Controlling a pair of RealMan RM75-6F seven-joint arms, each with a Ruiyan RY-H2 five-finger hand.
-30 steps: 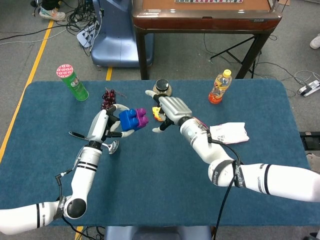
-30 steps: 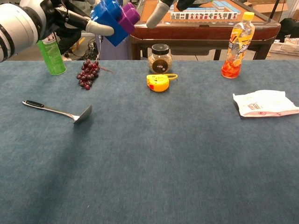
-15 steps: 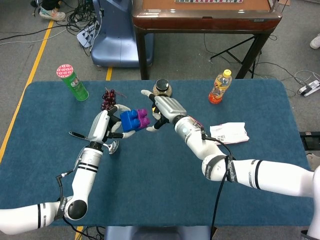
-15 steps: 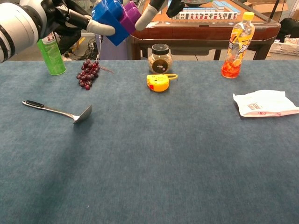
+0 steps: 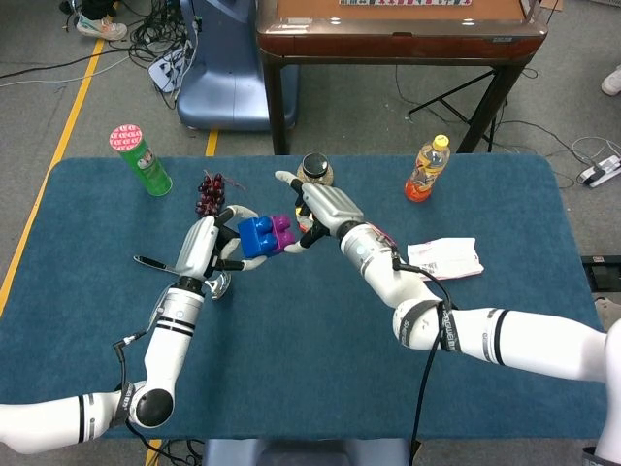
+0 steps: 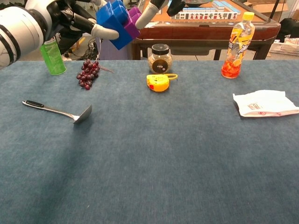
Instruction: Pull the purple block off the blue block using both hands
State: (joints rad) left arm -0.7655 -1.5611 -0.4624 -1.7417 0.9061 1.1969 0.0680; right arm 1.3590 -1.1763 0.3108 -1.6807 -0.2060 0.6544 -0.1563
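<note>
- Blocks hung joined above the desk: left hand gripped the blue block.
- Right hand touched the purple block; whether it gripped, I couldn't tell.
- It should pinch firmly, then pull straight.

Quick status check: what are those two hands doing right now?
Left hand holds blue block aloft. Right hand has fingers at purple block; grip unclear. Blocks not yet apart. Nothing in the way.

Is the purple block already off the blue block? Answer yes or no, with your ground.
No: in the chest view the purple block sits joined to the blue block, which the left hand holds up above the table.
</note>
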